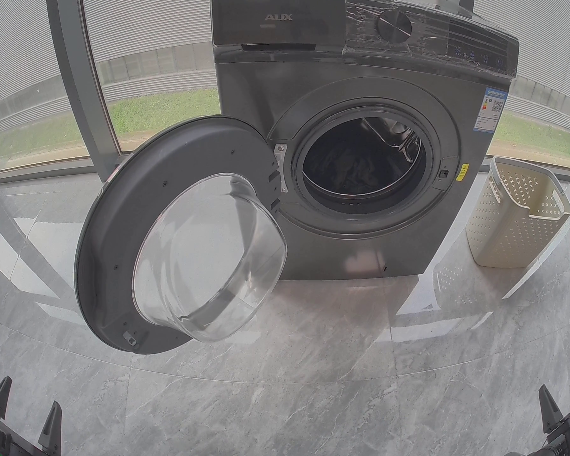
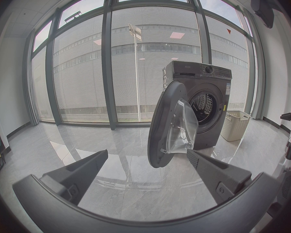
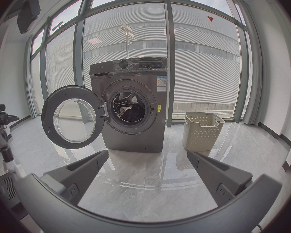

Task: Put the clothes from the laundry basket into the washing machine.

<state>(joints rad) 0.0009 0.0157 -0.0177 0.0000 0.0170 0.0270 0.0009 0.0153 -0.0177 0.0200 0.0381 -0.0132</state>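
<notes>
The task looks close to finished, judging by how things lie. The single washing machine (image 1: 253, 90) has its one round door (image 1: 139, 235) swung wide to the robot's left of the drum opening. Inside the machine's drum lies a dark heap of clothes (image 3: 132, 114); how many garments it holds cannot be told. The one laundry basket (image 1: 516, 223) stands upright on the floor just beside the washing machine, on its right. No cloth shows over its rim or on the inner walls in view, though its bottom is hidden, so it is probably empty. Two grippers are present. The left gripper (image 1: 26, 403) and the right gripper (image 1: 562, 381) both hang low, well apart from the machine's front, fingers spread and holding nothing. What seems left is at most a check of the basket.
</notes>
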